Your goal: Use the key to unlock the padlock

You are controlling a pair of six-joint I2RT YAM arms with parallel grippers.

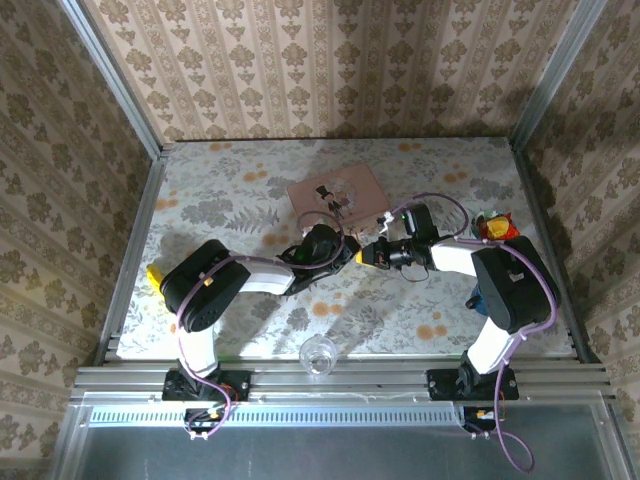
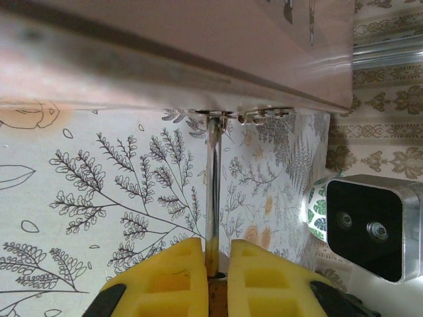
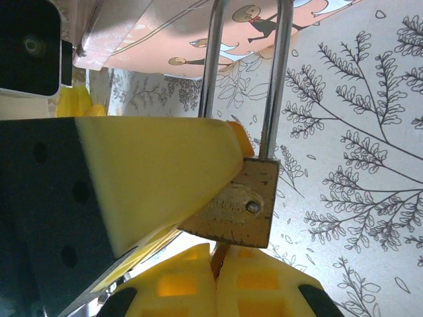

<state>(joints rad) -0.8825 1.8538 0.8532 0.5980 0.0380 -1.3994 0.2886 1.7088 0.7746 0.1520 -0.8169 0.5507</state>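
1. padlock [image 3: 238, 205]: small brass body with a thin silvery shackle [image 3: 277, 79]. it is clamped in the left gripper [image 2: 216, 259], whose yellow fingers [image 3: 152, 172] are pressed against the body's side. the shackle is pointed straight out ahead of those fingertips.
2. left gripper: narrowed down onto the padlock, with no spare gap seen beside the metal held.
3. key [image 3: 221, 253]: only a thin sliver can be made out, pinched at the tips of the right gripper [image 3: 217, 267]. it lies directly ahead of them and is touching the underside of the brass body. how deep it sits cannot be told.
4. right gripper: closed tight on the key, jaws almost together. in the overhead view it is set nose to nose with the left gripper.
5. shackle state: one leg is seated in the body just beyond the right fingertips, and the other leg's lower end is hidden behind the left finger. the lock is judged not yet opened.
6. pink box [image 3: 165, 39]: laid on the flowered table [image 3: 357, 165], beyond both grippers and past the shackle's bow.
7. step in hand: judged to be the mating of the key to the keyway in the bottom of the body.
8. next move: full seating of the key along the right gripper's axis is called for. a wrist roll is then needed while the padlock is held rigid by the left gripper. slipping of the thin key between the pads is to be guarded against.
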